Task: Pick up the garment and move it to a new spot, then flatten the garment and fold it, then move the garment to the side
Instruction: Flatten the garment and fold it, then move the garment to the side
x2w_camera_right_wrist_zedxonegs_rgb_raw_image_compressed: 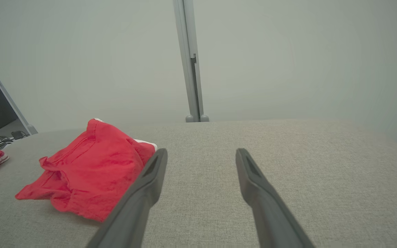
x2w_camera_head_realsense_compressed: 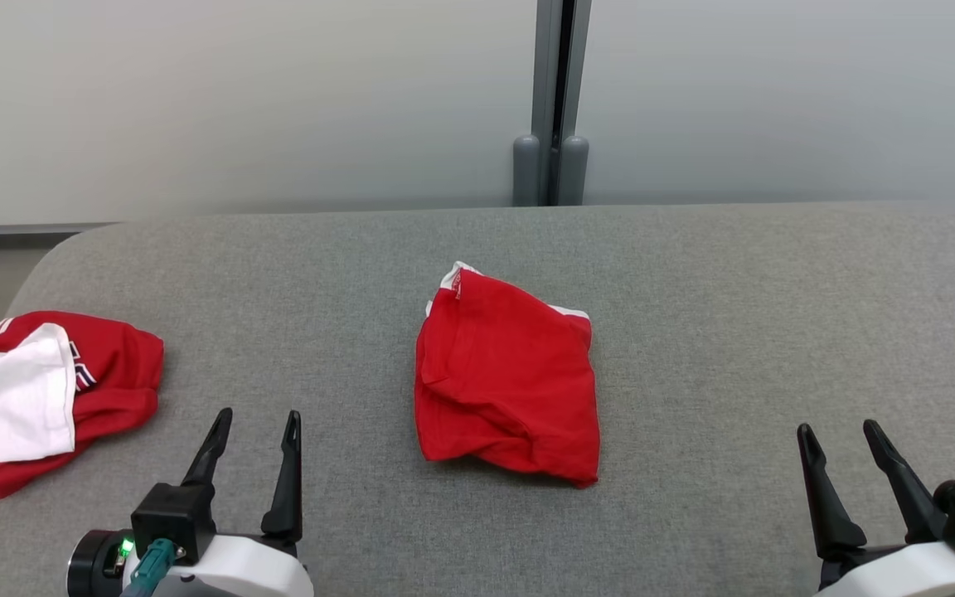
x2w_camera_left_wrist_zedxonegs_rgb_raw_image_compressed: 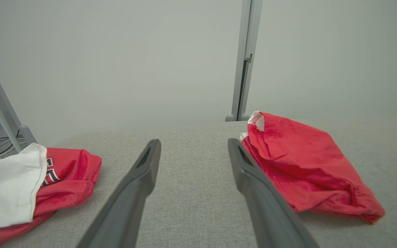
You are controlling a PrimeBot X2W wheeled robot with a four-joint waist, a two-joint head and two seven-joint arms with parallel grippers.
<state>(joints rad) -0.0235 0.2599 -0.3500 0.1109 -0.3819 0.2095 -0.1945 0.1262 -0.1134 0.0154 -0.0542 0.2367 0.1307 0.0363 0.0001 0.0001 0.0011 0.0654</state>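
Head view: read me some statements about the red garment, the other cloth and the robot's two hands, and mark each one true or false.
1. The red garment lies in the middle of the grey padded surface. True.
2. The left hand is closed on the garment. False: it is open, holds nothing and is apart from the garment.
3. The right hand is open and holds nothing. True.
4. The red-and-white cloth heap lies on the robot's right. False: it lies at the far left, beside the left hand.
5. The garment is spread out flat with its sleeves out. False: it is gathered into a compact, folded shape.
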